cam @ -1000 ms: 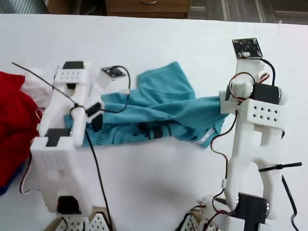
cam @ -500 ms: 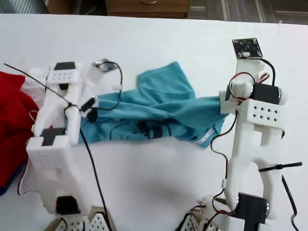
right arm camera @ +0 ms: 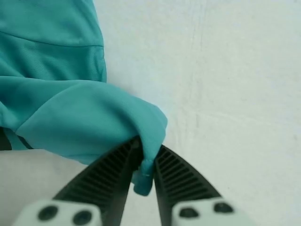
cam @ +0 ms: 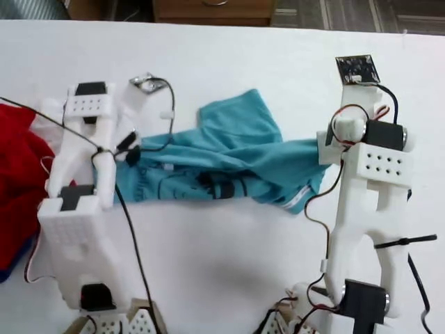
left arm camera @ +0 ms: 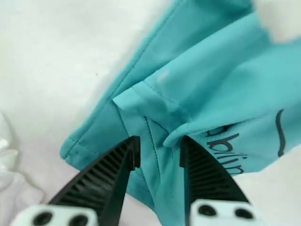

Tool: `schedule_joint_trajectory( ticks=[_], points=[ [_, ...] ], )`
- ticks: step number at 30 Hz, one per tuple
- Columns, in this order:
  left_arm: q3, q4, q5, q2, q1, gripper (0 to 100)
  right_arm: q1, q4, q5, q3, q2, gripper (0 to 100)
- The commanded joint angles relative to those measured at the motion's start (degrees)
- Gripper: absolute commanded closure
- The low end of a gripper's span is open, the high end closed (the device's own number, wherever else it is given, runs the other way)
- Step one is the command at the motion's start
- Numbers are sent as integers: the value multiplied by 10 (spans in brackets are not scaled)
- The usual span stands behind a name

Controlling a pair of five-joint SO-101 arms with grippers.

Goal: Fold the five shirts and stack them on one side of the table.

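Observation:
A teal shirt lies crumpled and stretched across the middle of the white table. My right gripper is at the shirt's right end. In the right wrist view that gripper is shut on a bunched corner of the teal shirt. My left gripper sits over the shirt's left end. In the left wrist view the left gripper stands open, with a raised fold of the teal shirt running between its fingers near the hem.
A heap of red cloth lies at the table's left edge, with white fabric behind the left arm and a bit of blue beneath. Bare table lies in front of the shirt and behind it. A dark cabinet stands beyond the far edge.
My left arm has shifted left and a little toward the far side, uncovering the shirt's left end, which now lies straighter. The right arm has kept still, holding its corner.

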Motion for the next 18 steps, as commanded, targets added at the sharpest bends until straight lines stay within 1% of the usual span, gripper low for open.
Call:
schedule_joint_trajectory(
  ticks=[1,9,11,13,18],
  points=[
    [-23,-8,17,-5,23,836,5,-10,4,-4,-17,978],
    [-22,-3,18,-5,93,837,5,-10,4,-4,-17,978],
    [-11,-7,30,-5,105,836,5,-10,3,-4,-17,978],
    [-4,-8,41,-6,113,836,6,-9,3,-4,-17,978],
    [-1,-3,41,-6,113,836,5,-9,3,-4,-17,978]
  ],
)
